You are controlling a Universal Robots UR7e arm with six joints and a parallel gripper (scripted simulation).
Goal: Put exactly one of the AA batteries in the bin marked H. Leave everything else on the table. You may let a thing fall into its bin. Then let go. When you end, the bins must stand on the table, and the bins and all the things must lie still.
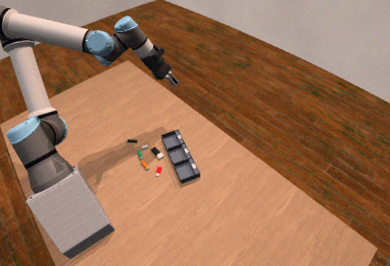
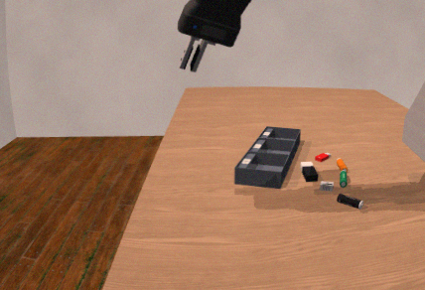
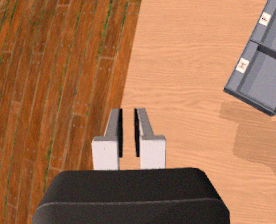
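My gripper (image 1: 173,81) (image 2: 190,65) (image 3: 128,123) is partly open with a clear gap between the fingers and nothing in it. It hangs high in the air over the table's far edge, well away from the objects. A dark grey strip of three bins (image 1: 180,155) (image 2: 270,161) (image 3: 262,76) stands mid-table; its white labels are too small to read. Beside it lie a green battery-like cylinder (image 1: 139,154) (image 2: 343,178), an orange one (image 1: 145,165) (image 2: 341,163) and a black one (image 1: 132,141) (image 2: 350,201).
A small red piece (image 1: 159,170) (image 2: 323,157), a black-and-white block (image 1: 157,153) (image 2: 309,171) and a small grey piece (image 1: 145,146) (image 2: 326,185) lie among the cylinders. The robot's grey base (image 1: 68,209) stands at the table's near left. Wooden floor lies beyond the table (image 1: 251,200) edge.
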